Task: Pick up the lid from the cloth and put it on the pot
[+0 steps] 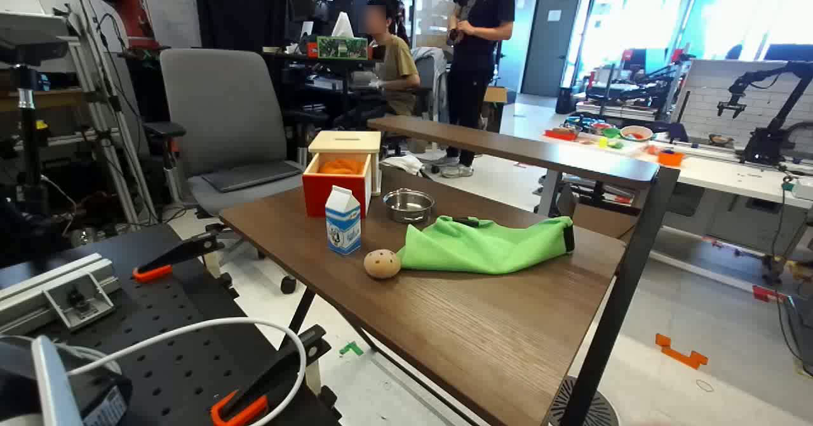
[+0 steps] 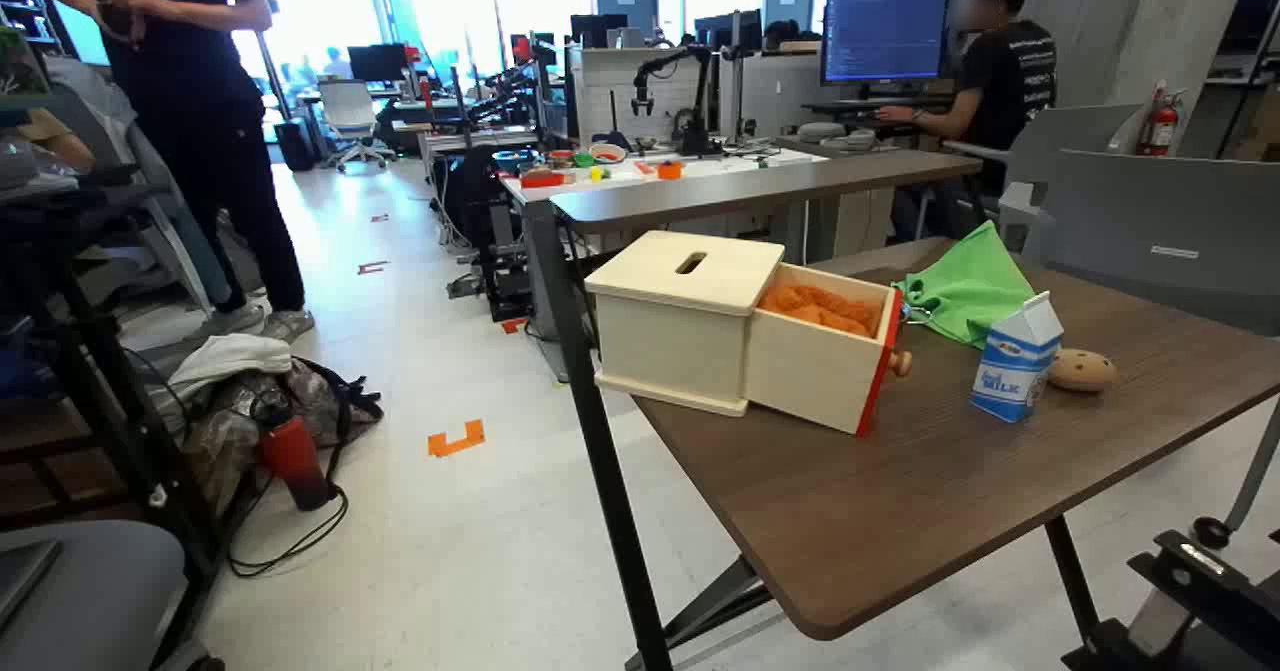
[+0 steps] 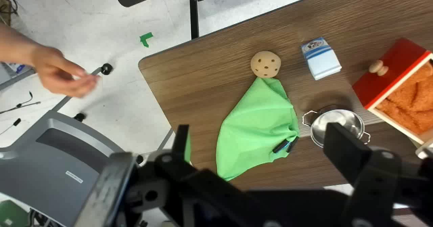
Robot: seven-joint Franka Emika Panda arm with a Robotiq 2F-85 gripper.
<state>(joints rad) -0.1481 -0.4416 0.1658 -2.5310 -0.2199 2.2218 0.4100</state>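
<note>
Wrist view: 1 grey chair (image 3: 61, 178), lower left of the frame. 1 gripper (image 3: 258, 130), lower half, jaws wide apart. 1 green cloth (image 3: 253, 129), rumpled on the surface (image 3: 189, 74), centre. 1 beige ball (image 3: 265, 64) touching the cloth's upper tip. 2 short dark pieces (image 3: 280, 146), kind unclear, on the cloth's lower right. 1 white-and-blue carton (image 3: 321, 59), upper right, upright. 1 two-handled silver pot (image 3: 341, 117), right of centre, open side up, just beside the cloth. 1 red-fronted drawer (image 3: 399, 63), right edge, holding orange fabric (image 3: 412, 107).

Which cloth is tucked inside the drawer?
The orange cloth, bunched up inside the red-fronted drawer. The green cloth is the other one, lying out on the table.
</note>
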